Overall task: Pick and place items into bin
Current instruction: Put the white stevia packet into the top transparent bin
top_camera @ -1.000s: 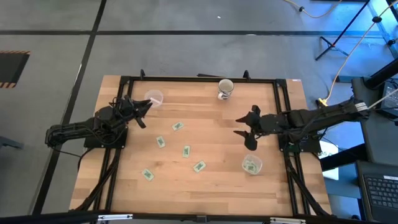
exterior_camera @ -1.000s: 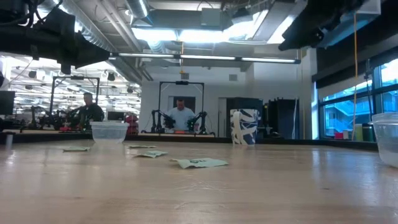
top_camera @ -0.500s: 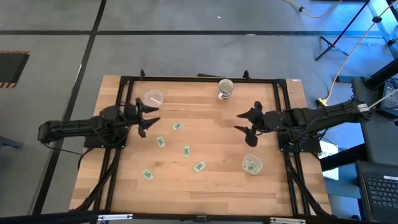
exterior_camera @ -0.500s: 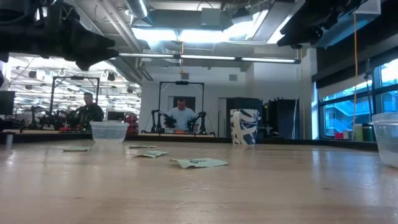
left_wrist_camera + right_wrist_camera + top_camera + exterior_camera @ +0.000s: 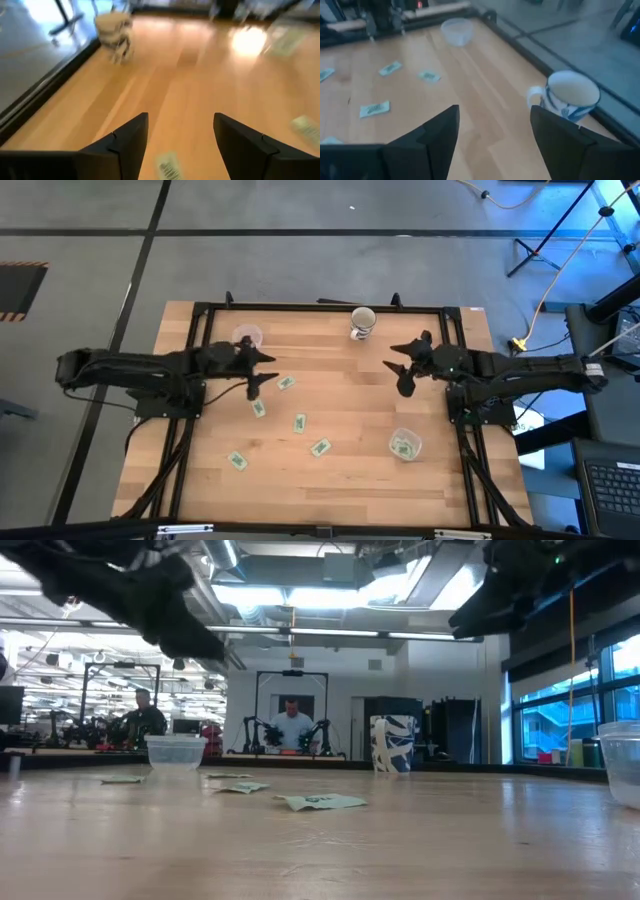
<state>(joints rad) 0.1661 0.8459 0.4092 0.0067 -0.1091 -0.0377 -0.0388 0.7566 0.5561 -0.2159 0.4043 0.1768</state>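
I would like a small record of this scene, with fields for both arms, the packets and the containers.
left gripper: jaws open, empty, above the packets nearest the left side
right gripper: jaws open, empty, near the mug
loose packets: five, flat on the table
clear cup, left: looks empty
clear cup, right: holds green packets

The high view looks straight down on the whole table (image 5: 330,480). The low view sits at tabletop height, facing level across it into the room. Each wrist view looks forward, close over the wood. The mug (image 5: 362,322) shows in all four views.
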